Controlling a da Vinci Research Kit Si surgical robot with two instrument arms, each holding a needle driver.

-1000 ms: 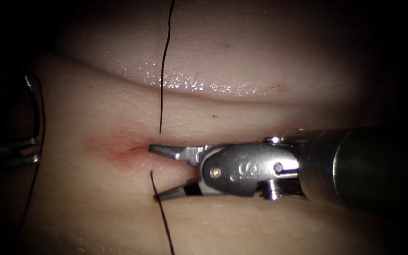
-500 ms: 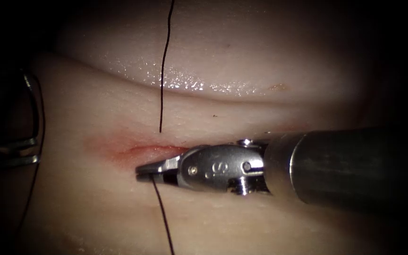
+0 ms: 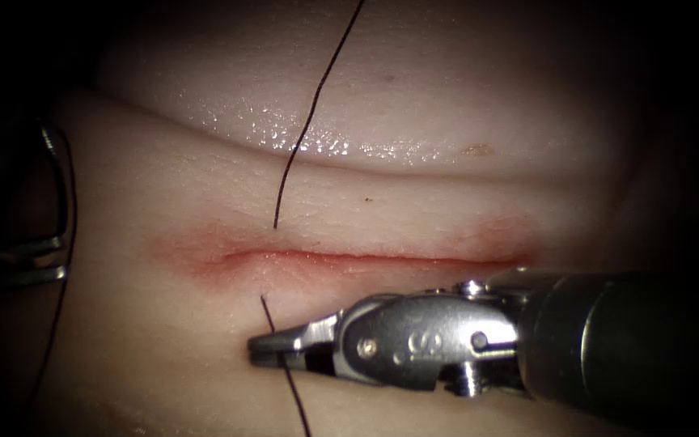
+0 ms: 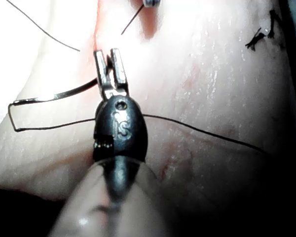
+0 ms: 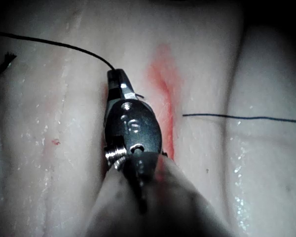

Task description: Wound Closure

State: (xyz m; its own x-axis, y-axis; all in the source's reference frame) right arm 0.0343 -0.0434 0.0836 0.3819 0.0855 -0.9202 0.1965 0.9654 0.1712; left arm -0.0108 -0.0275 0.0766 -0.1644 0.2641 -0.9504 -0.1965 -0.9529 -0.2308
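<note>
Found the left tool (image 3: 62, 257) at the far left, well apart from the cut (image 3: 366, 257). Judged it clenched on the needle (image 3: 62, 182), gripped near one end of its curve; could not tell which end. Took the needle for clear of the tissue (image 3: 446, 121), not driven in.

Traced the thread (image 3: 309, 121) rightward from there: saw a dim strand hanging just beside the needle. Logged one stitch crossing the cut near its left end, going in on the far side and coming out on the near side. Noted red fluid (image 3: 204, 259) staining that end.

Recorded the right tool (image 3: 256, 350) on the near side of the cut, reaching in from the right. Saw its jaws clamped on the thread just beyond where it left the tissue, with the loose remainder trailing off toward the viewer. Marked the rest of the cut, running right above the tool's shaft, as open and unstitched.

Risks, as judged:
- Feared tear-out at the stitch holes if pulled too hard or at a steep angle, given the grip so close to the exit point.
- Feared a crushed, frayed or severed thread, since these jaws can cut.
- Feared a snag on the needle from the slack strand at left.
- Feared a twisted or dropped needle if tugged by the thread.
</note>
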